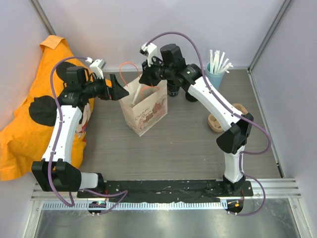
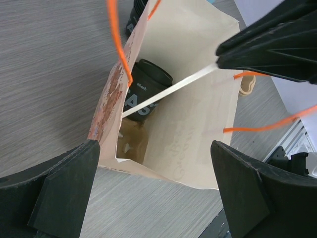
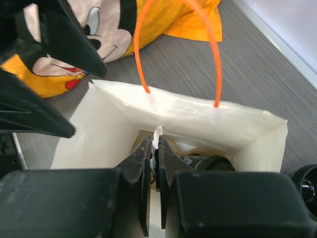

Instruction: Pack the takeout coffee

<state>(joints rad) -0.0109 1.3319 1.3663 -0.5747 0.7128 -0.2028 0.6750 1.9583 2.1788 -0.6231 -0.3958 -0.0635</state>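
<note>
One takeout coffee [image 2: 148, 82] is noted inside the paper bag [image 1: 148, 111], nearer the table's far edge. The right gripper [image 3: 154, 148] is pinched on a white straw [image 2: 168, 91]. The left gripper [image 1: 116, 88] is spread wide beside the bag. The cup is judged light, stiff and slick, and best held across its body below the rim.

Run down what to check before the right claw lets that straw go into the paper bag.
1. Right claw shut on the straw: ok.
2. Straw's lower end inside the paper bag: ok.
3. Takeout coffee in the bag: ok, one black cup is inside.
4. Bag upright with its mouth open: ok.
5. Left claw open at the bag mouth: ok. Whether it touches the bag: cannot tell.
</note>
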